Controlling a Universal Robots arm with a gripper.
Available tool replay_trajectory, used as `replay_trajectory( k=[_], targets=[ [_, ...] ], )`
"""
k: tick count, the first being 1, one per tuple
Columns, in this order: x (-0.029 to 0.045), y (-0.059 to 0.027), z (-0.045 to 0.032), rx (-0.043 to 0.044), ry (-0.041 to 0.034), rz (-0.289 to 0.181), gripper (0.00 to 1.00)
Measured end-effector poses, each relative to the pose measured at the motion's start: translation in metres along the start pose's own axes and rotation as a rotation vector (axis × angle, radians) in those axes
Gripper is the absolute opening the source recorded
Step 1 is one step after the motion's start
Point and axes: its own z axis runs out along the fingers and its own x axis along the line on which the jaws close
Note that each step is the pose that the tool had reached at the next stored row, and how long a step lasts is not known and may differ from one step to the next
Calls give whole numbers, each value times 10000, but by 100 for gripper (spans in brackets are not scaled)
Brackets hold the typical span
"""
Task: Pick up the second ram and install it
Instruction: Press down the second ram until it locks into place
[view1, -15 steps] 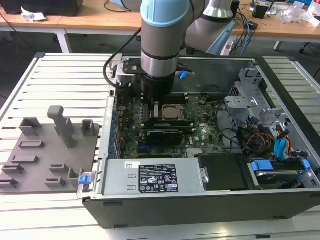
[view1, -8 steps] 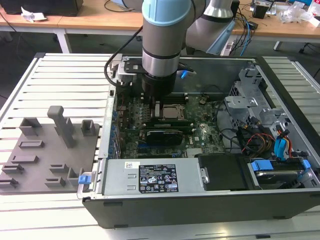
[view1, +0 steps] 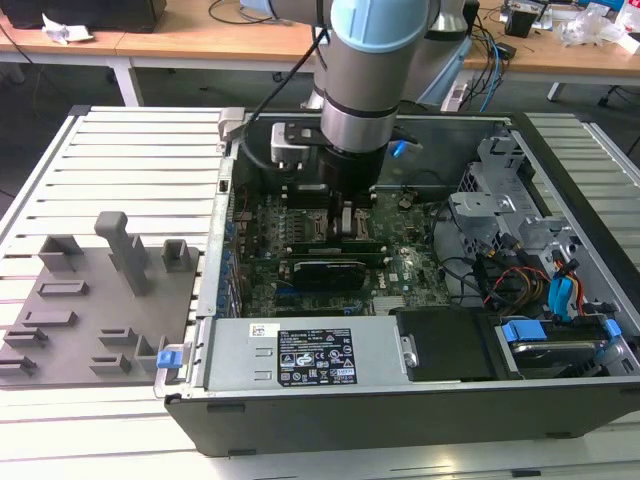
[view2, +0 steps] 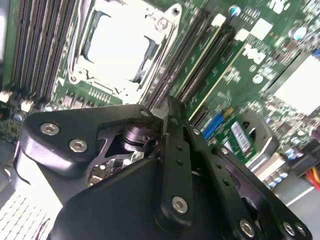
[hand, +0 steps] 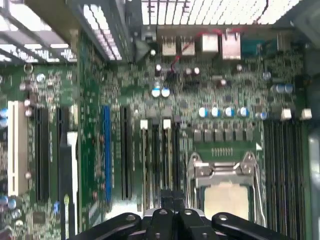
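Note:
My gripper (view1: 340, 222) hangs low inside the open computer case, over the green motherboard (view1: 400, 265). In both wrist views its black fingers (view2: 169, 116) are pressed together, and I see nothing between them. The fingertips (hand: 169, 196) sit right over the bank of dark memory slots (hand: 160, 150) beside the silver CPU socket (view2: 120, 42). In the exterior view a slim green stick with dark chips (view1: 335, 241) lies along those slots just under the gripper. I cannot tell whether it is the second ram. The fingers hide where they meet the slot.
A grey plastic tray (view1: 95, 320) with upright blocks lies on the slatted table at the exterior view's left. The case walls, the power supply (view1: 300, 355), drive cages (view1: 500, 190) and loose cables (view1: 520, 275) crowd the board. A black card (view1: 325, 272) lies near the slots.

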Motion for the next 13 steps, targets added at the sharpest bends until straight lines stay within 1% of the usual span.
replay_trajectory(
  k=[1, 2, 5, 7, 13],
  targets=[
    [-3, -57, -18, -4, -2, -2, 11],
    [-7, -85, -48, -5, -1, -1, 11],
    [-14, -100, -120, -5, -1, -1, 11],
    [-15, -99, -152, -5, -1, -1, 11],
    [-15, -99, -162, -5, -1, -1, 11]
  ],
)
